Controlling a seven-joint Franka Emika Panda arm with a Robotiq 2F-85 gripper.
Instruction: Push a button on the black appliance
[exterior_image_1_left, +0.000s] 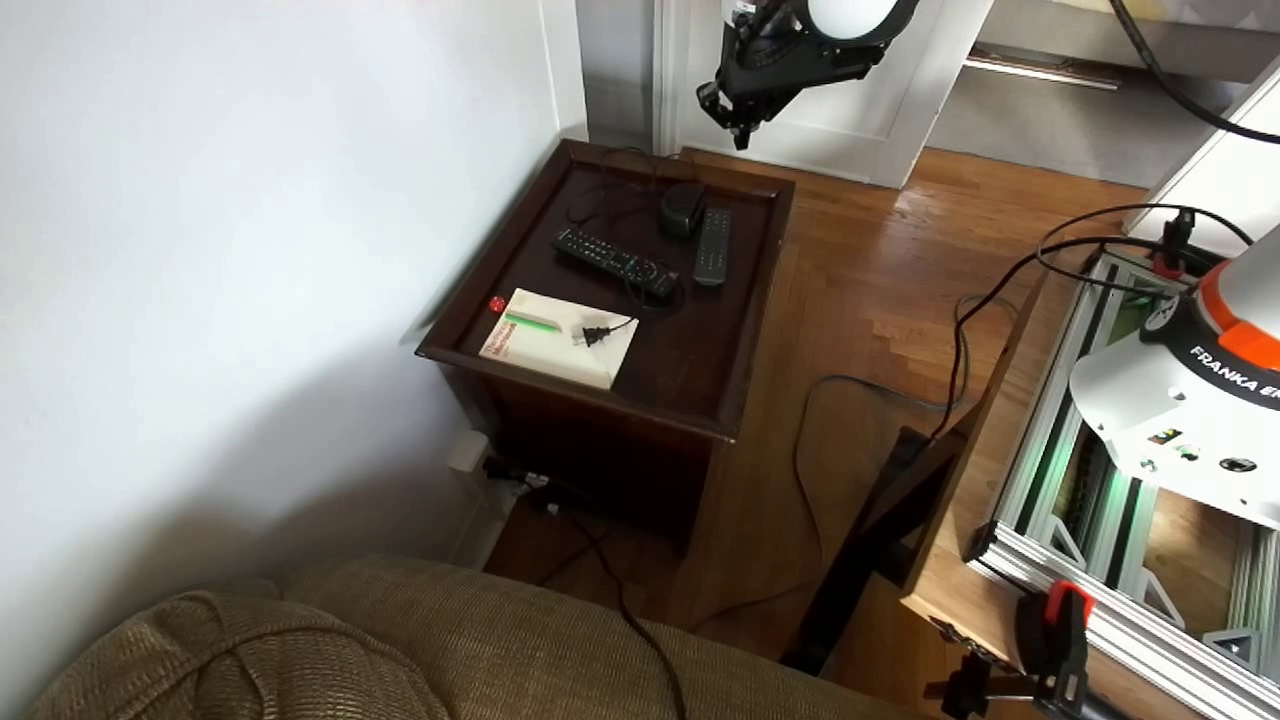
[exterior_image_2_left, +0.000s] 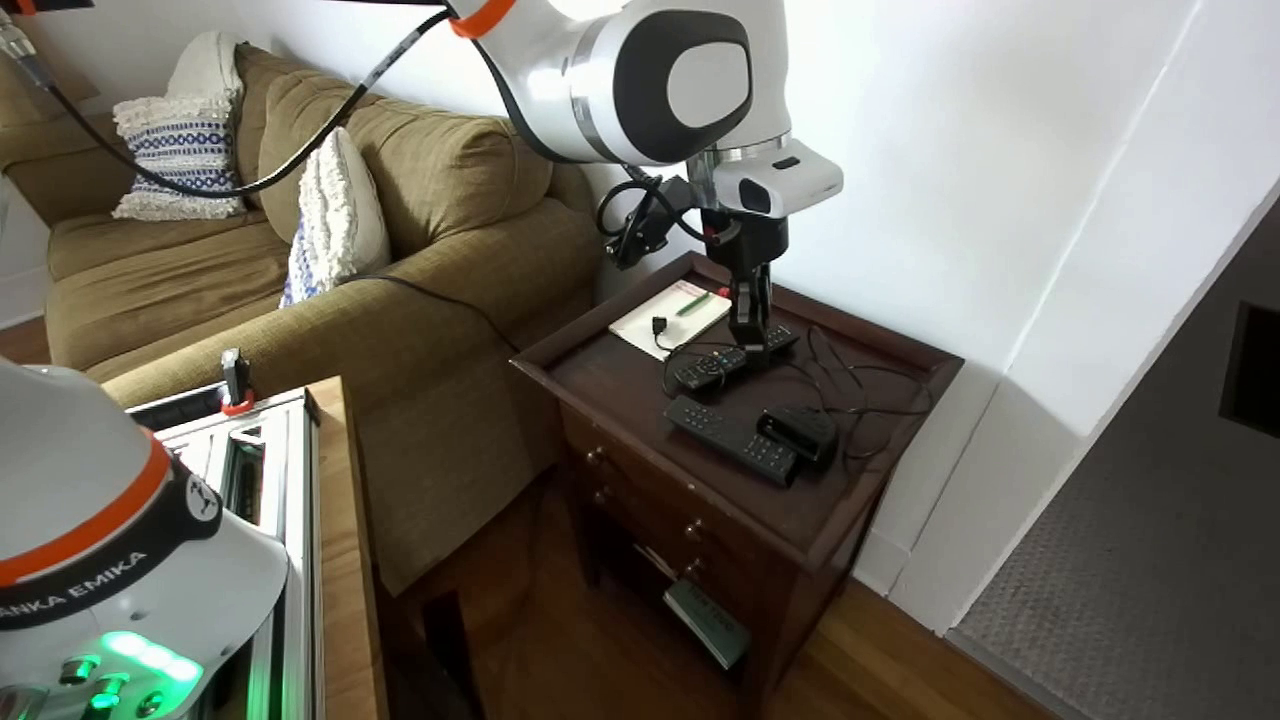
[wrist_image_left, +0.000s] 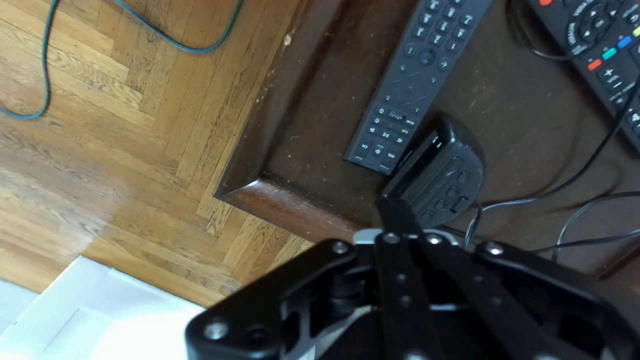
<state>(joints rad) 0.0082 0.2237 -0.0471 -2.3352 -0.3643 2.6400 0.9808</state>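
hovering over the table, the gripper has its jaws together with nothing between them – one narrow tip, the right shape for a press. black appliance sits on the table near a corner; in the wrist view the tip overlaps its lower edge, but both exterior views show air between them. row of small buttons on its top face; markings too small to read, and the task does not say which one.

step in hand, as i judge it: lining up – press not yet made.

method: shift the tip sideways while high, until it is over the middle of a single button, checking the offset in both exterior views. then descend straight and slowly, stop once the button gives, lift back along the same line. off-centre contact could catch a neighbouring button or slide the body, probably a light one.

outward: slim remote lies alongside the appliance (touching or just beside, cannot tell), so come down away from it. cord curls just beside the appliance's opposite side and could snag a low sweep. larger remote and book lie farther out, unlikely to interfere.
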